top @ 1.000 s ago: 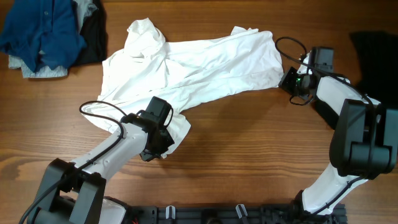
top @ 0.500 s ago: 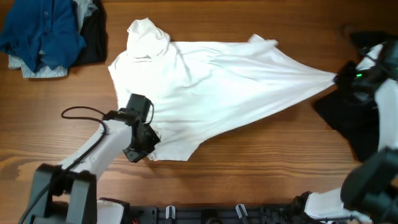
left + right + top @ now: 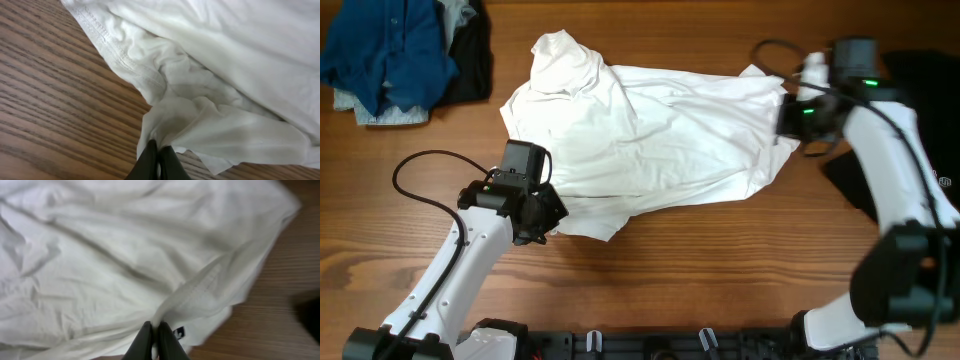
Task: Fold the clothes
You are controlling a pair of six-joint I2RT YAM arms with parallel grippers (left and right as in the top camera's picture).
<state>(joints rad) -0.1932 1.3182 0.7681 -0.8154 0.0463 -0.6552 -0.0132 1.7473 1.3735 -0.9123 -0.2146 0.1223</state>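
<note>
Rightward stretch has relaxed: right end effector (image 3: pixel 155 331) and left end effector (image 3: pixel 157 152) each pinch white shirt (image 3: pixel 660 140) edges

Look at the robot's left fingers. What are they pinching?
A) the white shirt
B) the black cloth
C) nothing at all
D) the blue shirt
A: in the left wrist view, the left fingers are shut on a bunched edge of the white shirt, which lies on the wooden table.
</note>
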